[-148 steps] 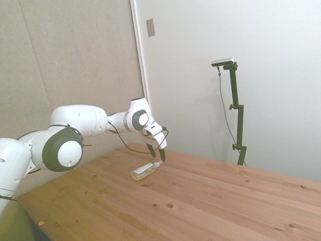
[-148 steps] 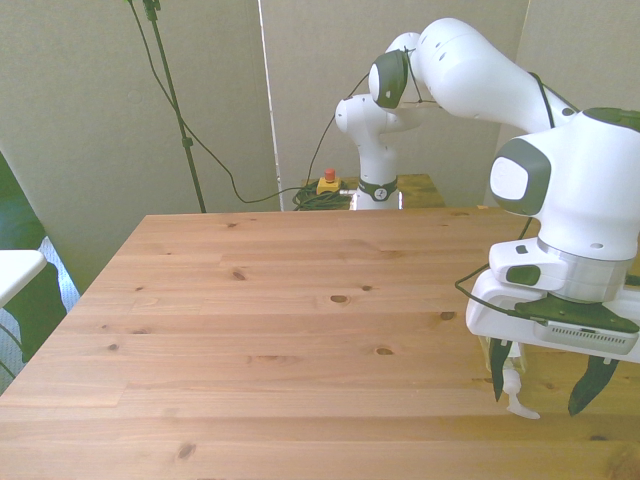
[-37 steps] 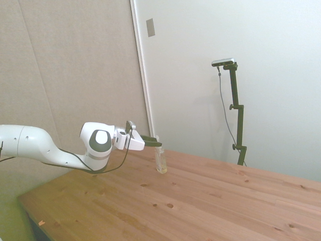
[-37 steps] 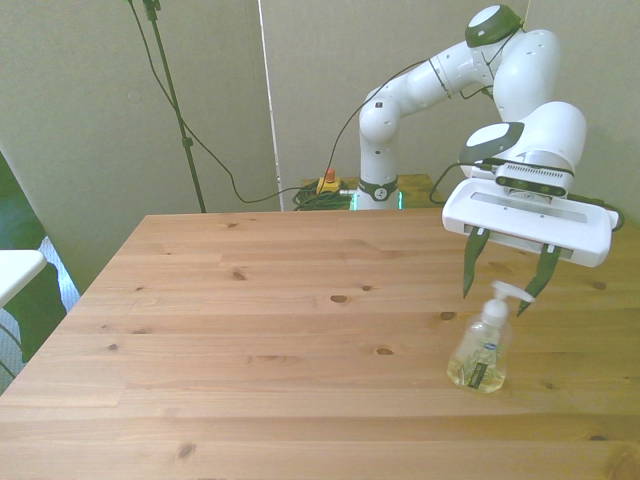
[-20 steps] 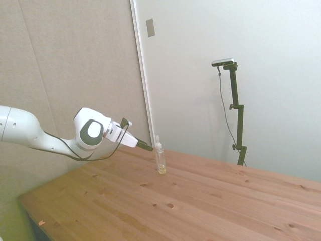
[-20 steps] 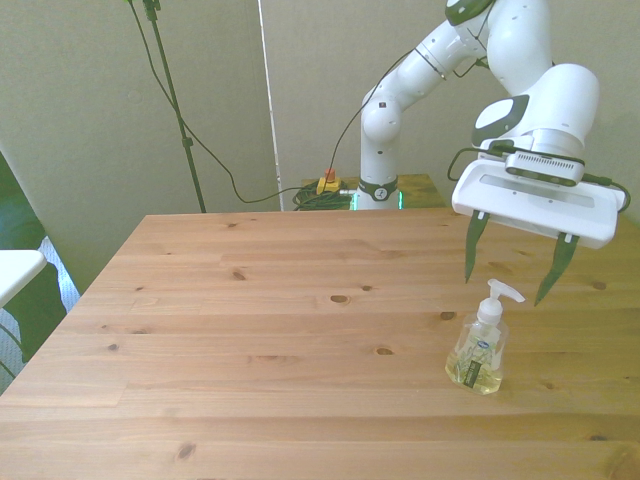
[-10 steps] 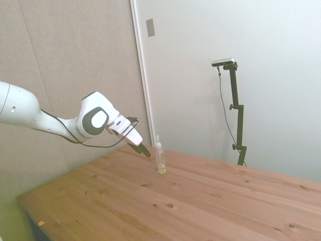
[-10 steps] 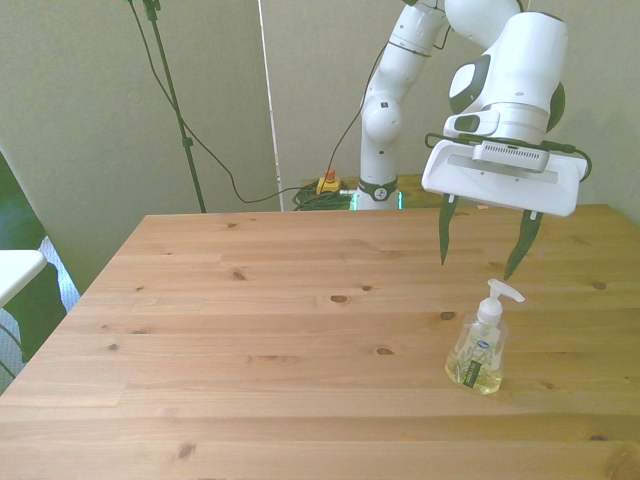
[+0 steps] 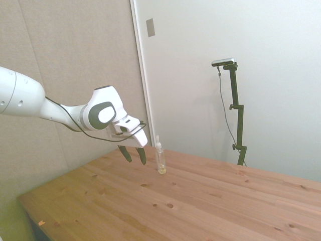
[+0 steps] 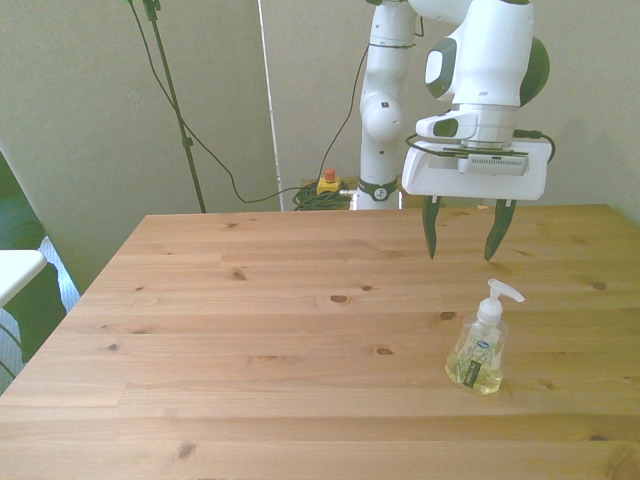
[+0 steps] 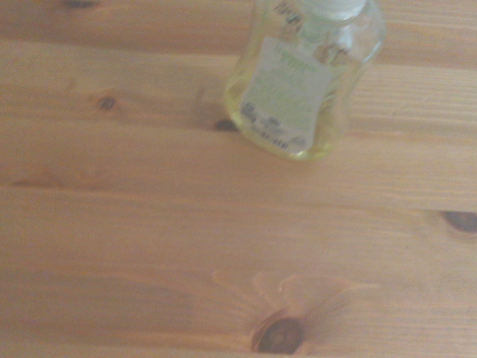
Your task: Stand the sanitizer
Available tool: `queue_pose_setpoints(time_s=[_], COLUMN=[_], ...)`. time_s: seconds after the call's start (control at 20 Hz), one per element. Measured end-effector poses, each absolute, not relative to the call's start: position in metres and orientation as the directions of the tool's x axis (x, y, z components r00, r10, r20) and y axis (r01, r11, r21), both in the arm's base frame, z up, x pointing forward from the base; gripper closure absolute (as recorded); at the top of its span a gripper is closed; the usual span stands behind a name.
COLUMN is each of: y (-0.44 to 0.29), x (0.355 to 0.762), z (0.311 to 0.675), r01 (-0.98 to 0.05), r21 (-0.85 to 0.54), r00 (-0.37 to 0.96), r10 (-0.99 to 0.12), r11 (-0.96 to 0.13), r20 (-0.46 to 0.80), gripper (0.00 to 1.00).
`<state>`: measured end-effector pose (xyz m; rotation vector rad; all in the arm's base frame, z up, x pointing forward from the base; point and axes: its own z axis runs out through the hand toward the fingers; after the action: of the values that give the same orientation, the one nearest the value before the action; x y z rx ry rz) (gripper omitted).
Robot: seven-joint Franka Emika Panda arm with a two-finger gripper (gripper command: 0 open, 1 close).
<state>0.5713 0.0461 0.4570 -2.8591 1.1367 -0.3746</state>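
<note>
The sanitizer (image 10: 480,344) is a small clear bottle with a yellowish base and a white pump cap. It stands upright on the wooden table (image 10: 250,330), toward the front view's right. In the side view the sanitizer (image 9: 160,159) shows as a slim upright bottle. My gripper (image 10: 460,238) hangs open above the table, behind the bottle and apart from it, fingers pointing down with nothing between them. The gripper (image 9: 133,155) sits left of the bottle in the side view. From the wrist, the sanitizer (image 11: 302,82) appears close by, with its label facing the camera.
A red-and-yellow stop button (image 10: 327,184) and cables lie behind the table's far edge. A white surface edge (image 10: 15,270) shows at the front view's left.
The gripper, which had set the bottle upright and let go, has drawn back from it, swung its fingers to point down at a slant and shifted toward the front view's left. The bottle stays standing.
</note>
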Motion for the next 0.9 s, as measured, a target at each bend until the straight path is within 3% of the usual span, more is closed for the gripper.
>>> queue_pose_setpoints(time_s=[0.45,0.9], y=[0.088,0.089], x=[0.561,0.569], z=[0.442,0.432], r01=[-0.501,-0.529], r21=[-0.151,-0.127], r00=[0.852,0.837], r10=[-0.516,-0.541], r11=[-0.852,-0.839], r20=[0.089,0.086], gripper=[0.00,0.00])
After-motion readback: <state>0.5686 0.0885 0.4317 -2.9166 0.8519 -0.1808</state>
